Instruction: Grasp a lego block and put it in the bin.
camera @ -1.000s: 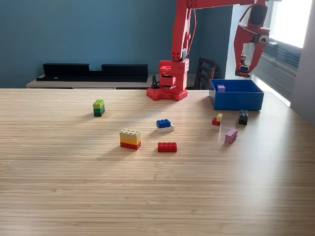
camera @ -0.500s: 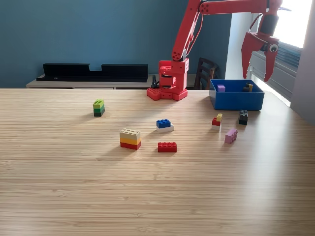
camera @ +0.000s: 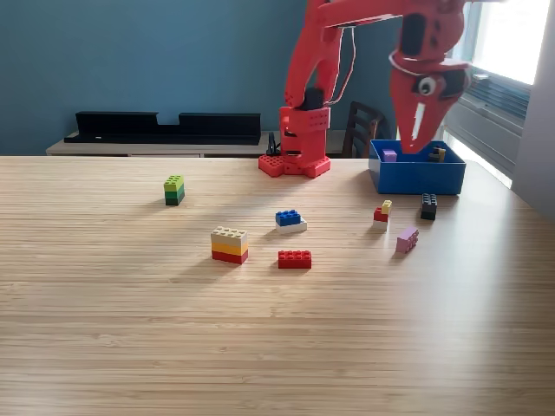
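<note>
We see a red robot arm [camera: 316,52] reaching out from its base [camera: 299,143] at the far edge of a pale wooden table [camera: 260,329], its gripper [camera: 414,137] hanging tips-down above the near-left part of the blue bin [camera: 416,169], as the exterior view shows it. The two fingers stand only narrowly apart and we see nothing between them. The bin sits on the table toward the exterior view's right, just beside the arm's base, and inside it we make out a small purple block [camera: 389,155] near the back-left corner and a dark block with an orange part [camera: 436,154] toward the back right. Loose blocks dot the table in front: a red and yellow piece [camera: 382,211] and a black block [camera: 428,205] near the bin's front wall, a pink block [camera: 406,239] a little nearer us, a blue block on a white one [camera: 290,221] at centre, a flat red block [camera: 295,258], a stack of cream, yellow and red [camera: 230,244], and a green stack [camera: 174,189] well apart on the exterior view's left. A long black tray [camera: 165,126] lies on a sideboard against the blue wall.
</note>
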Motion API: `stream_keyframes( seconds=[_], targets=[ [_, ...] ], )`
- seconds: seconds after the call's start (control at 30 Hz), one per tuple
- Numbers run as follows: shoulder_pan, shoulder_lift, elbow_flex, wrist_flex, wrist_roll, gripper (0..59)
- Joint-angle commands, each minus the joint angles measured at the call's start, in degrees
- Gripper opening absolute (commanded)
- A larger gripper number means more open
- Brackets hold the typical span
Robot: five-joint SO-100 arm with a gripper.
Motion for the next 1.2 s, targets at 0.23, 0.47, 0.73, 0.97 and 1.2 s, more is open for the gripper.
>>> stream_keyframes(
  seconds=[0.23,0.47,0.73,0.97,1.2],
  targets=[
    [22.76,0.97,2.20,-1.58,0.62,0.1],
    [22.94,1.23,8.09,-6.06,0.62,0.1],
    [23.38,1.23,8.35,-6.68,0.44,0.1],
    [24.35,1.23,8.35,-7.03,0.26,0.1],
    [30.94,0.70,3.60,-7.56,0.44,0.1]
  ],
)
